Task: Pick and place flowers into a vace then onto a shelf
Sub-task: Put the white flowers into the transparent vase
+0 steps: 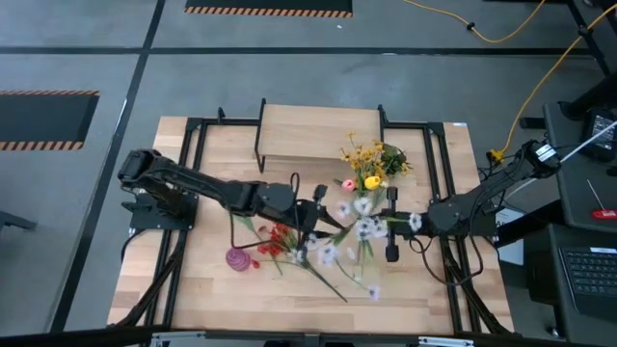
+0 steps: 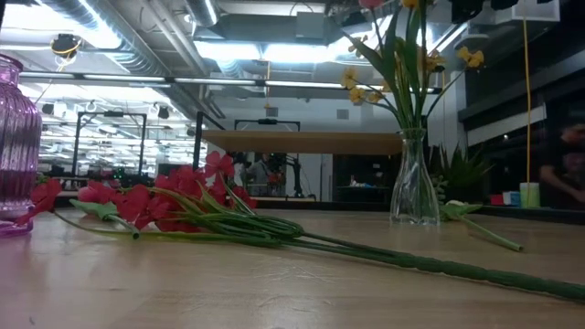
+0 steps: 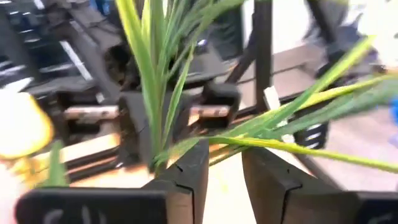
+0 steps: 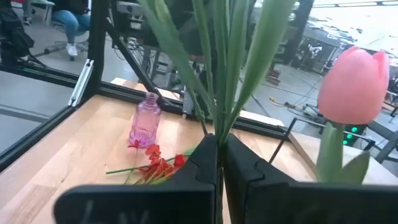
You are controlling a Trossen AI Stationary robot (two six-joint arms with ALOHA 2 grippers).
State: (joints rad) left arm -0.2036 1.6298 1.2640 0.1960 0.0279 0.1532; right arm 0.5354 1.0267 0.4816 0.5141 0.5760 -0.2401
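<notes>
Two claws are meeting over the worktop: the right claw is pinching green stems, while the left claw is standing parted around a stalk. Feeding stems straight down looks wisest; red flowers are lying loose, the shelf waiting behind.

A low rectangular shelf with a light wood top on thin black legs stands at the table's far edge, a clear glass vase of yellow blossoms and green stems upright near it, and red-flowered long green stems lying flat beside a pink glass vase.
</notes>
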